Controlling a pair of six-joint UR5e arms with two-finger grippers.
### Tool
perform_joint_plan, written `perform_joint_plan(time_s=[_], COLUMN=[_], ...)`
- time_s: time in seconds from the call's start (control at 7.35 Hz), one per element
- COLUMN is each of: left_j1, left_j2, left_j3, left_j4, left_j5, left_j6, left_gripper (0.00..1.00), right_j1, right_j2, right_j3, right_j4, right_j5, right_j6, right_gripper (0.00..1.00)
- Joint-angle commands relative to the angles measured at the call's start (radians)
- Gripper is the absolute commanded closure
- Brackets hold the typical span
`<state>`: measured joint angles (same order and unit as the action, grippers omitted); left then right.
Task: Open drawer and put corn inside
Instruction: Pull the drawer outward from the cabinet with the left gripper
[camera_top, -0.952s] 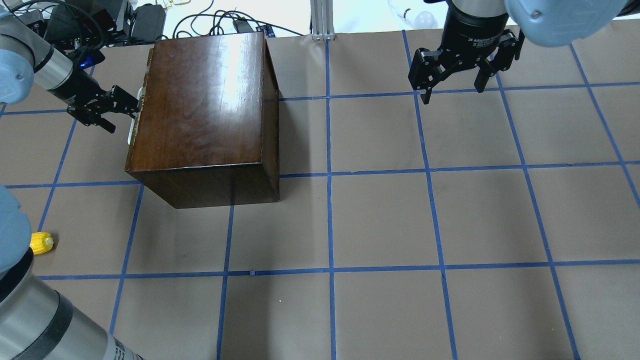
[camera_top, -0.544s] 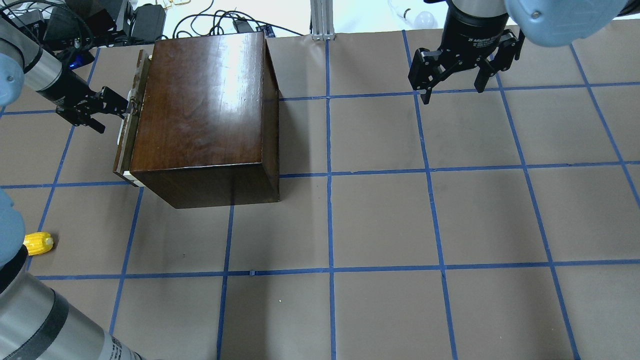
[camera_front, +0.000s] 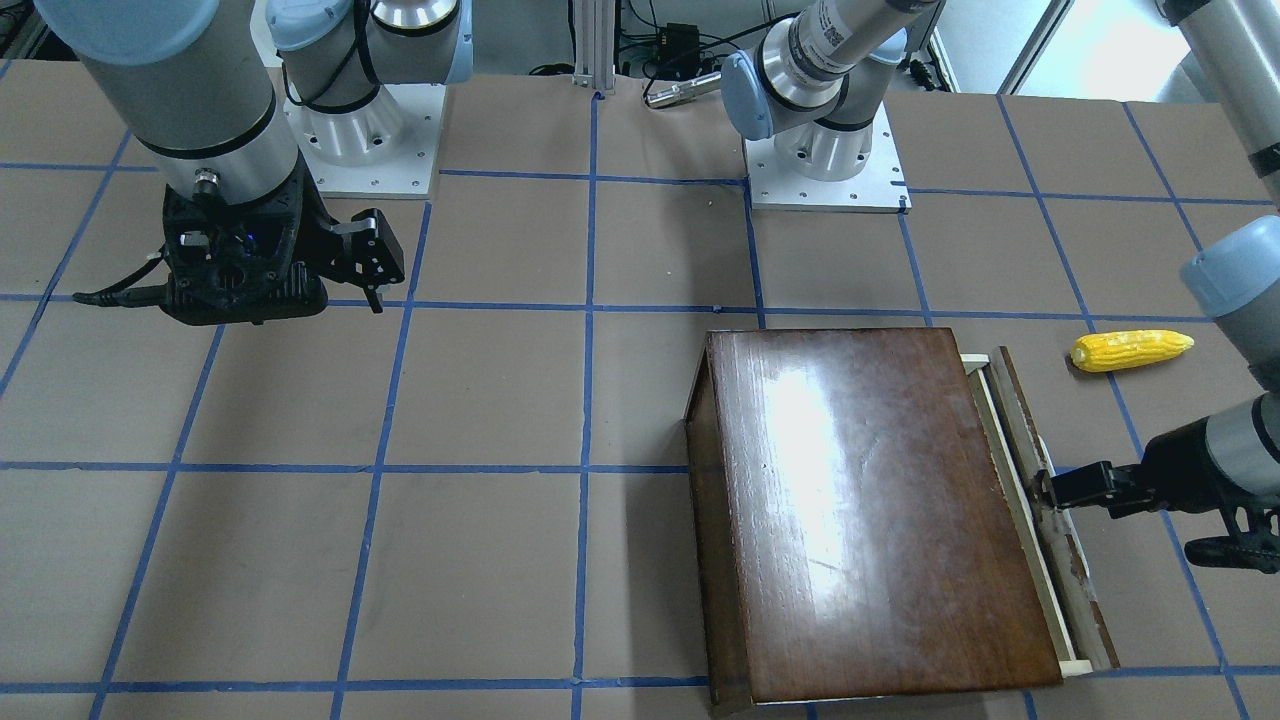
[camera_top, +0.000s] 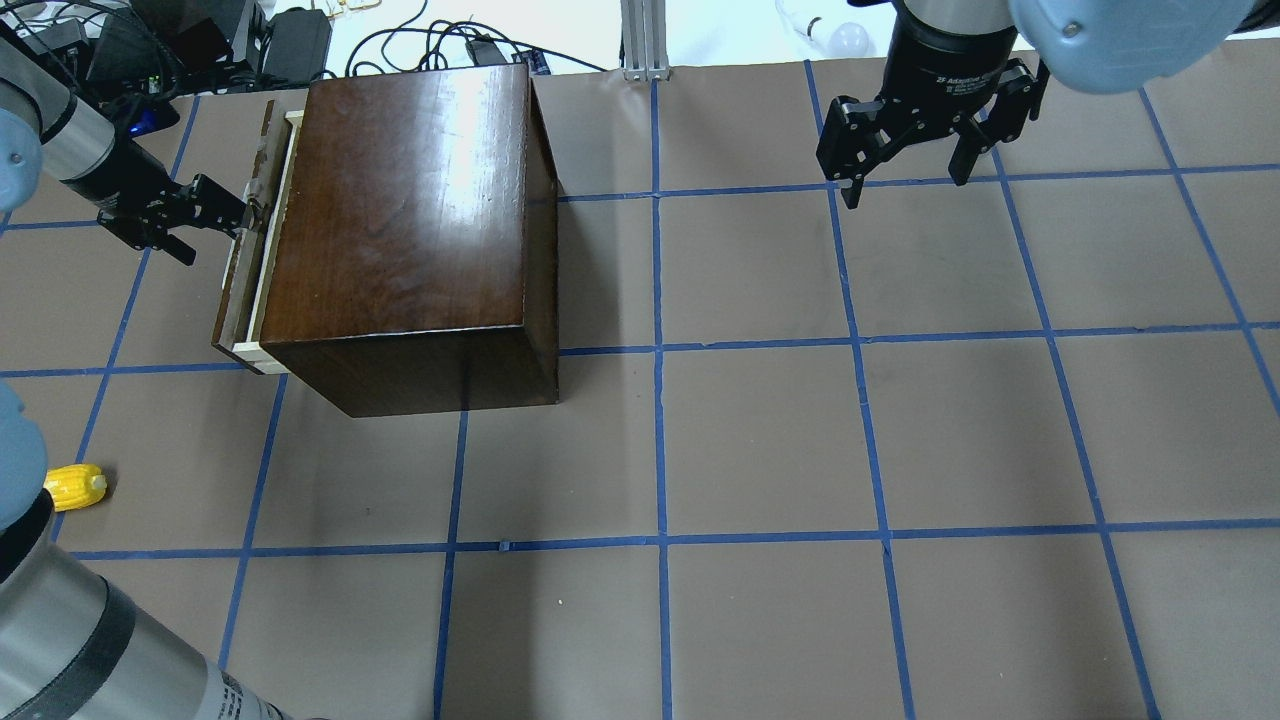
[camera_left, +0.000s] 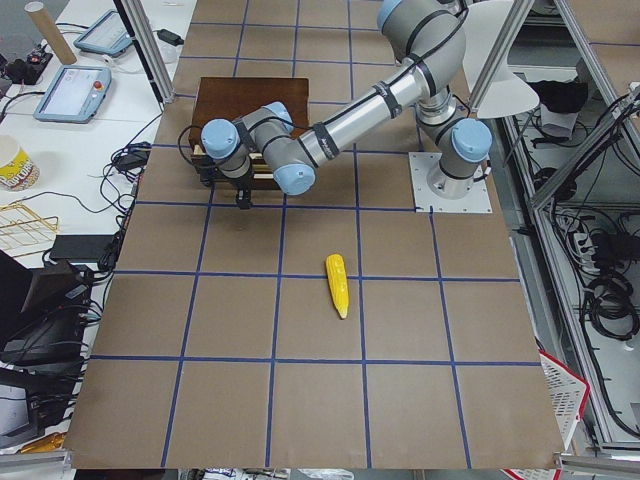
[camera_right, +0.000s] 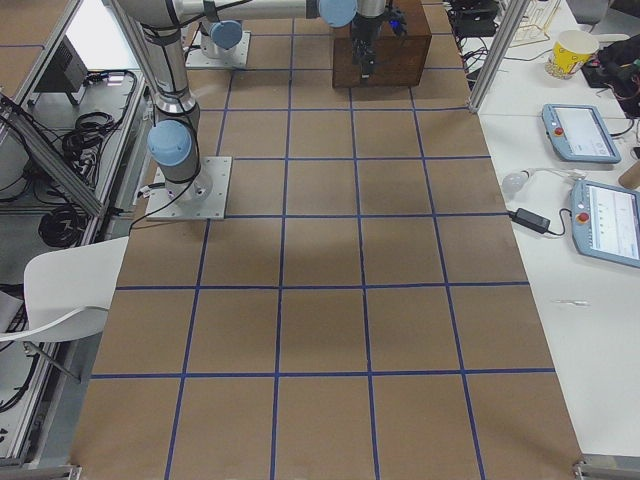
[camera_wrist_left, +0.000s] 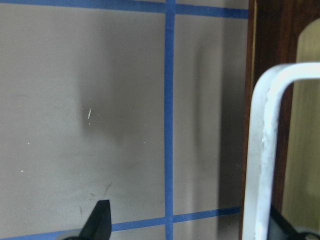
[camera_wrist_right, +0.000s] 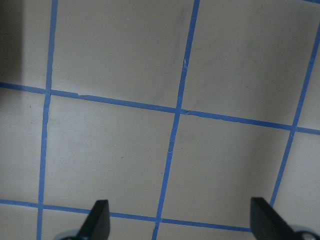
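The dark-brown cabinet (camera_top: 400, 200) stands at the back left of the table. Its drawer (camera_top: 236, 280) is pulled out a little, and a strip of pale wood (camera_top: 270, 250) shows behind the dark front panel. My left gripper (camera_top: 215, 230) is open, with one finger hooked behind the drawer's white handle (camera_wrist_left: 262, 150) and the other finger (camera_wrist_left: 100, 222) out over the table. The yellow corn (camera_top: 75, 487) lies on the table near the left edge, well clear of the drawer; it also shows in the front-facing view (camera_front: 1130, 350). My right gripper (camera_top: 908, 185) is open and empty, hovering at the far right.
The table is brown paper with a grid of blue tape (camera_top: 660, 400). Cables and boxes (camera_top: 250, 40) lie beyond the back edge behind the cabinet. My left arm's elbow (camera_top: 60, 620) covers the front-left corner close to the corn.
The drawer has slid out of the cabinet toward the left, from shut to partly open. My left gripper moved left with the handle. The right arm and the corn have not moved.
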<state>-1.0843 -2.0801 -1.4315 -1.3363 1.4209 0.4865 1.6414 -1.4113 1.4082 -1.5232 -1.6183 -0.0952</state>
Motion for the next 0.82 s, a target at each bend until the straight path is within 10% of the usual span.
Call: perform_joint_plan(time_s=[0.0, 0.68], left_j1=[0.013, 0.058], left_j2=[0.0, -0.002], left_j3=[0.0, 0.002], left_j4=[0.009, 0.009], left_j5=[0.023, 0.021], left_j6=[0.007, 0.023], left_gripper=[0.0, 0.0], right_j1=[0.0, 0.0], right_j2=[0.0, 0.0], right_j3=[0.0, 0.0], right_j4=[0.0, 0.001], right_j5=[0.0, 0.0], right_j6=[0.0, -0.001], right_gripper=[0.0, 0.0])
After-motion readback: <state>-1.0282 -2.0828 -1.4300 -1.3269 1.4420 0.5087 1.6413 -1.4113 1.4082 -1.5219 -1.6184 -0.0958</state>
